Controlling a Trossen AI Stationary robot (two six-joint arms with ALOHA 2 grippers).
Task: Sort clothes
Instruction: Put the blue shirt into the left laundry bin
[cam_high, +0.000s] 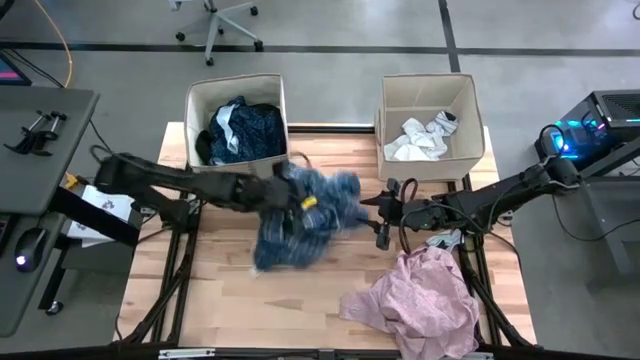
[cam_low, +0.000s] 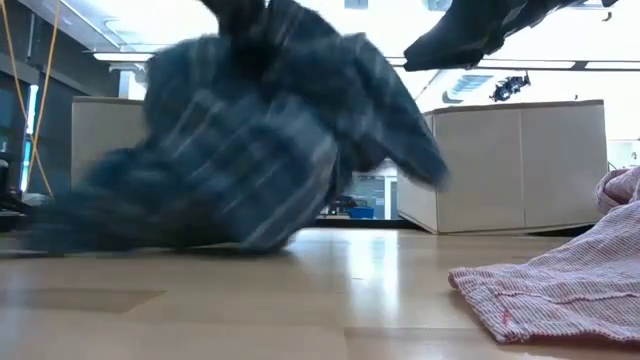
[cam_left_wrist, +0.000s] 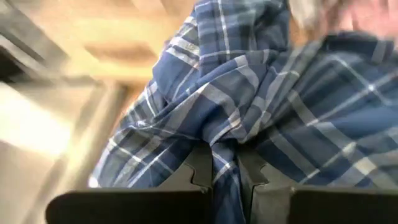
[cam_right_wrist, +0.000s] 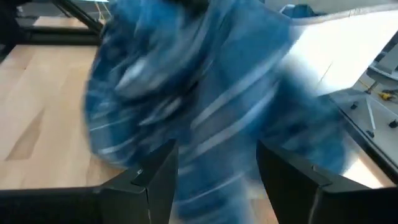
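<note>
**Spotter:** Fabric is bunched between your left gripper (cam_left_wrist: 225, 177), fingers pinched onto a fold of the blue-white plaid shirt (cam_high: 300, 215). It hangs over the table (cam_high: 220, 300) between both arms, its hem brushing the wood, just in front of the left box (cam_high: 237, 120).

**Operator:** And my right?

**Spotter:** Your right gripper (cam_right_wrist: 214, 180) stands spread, empty, right beside the shirt. I judge that a snag risk: swing the cloth wide and it drapes over those fingers.

**Operator:** Anything else?

**Spotter:** You hold one thin fold; it may slip out. The dragging hem could catch the box rim, or nudge the pale pink garment (cam_high: 420, 300) nearby.
</note>
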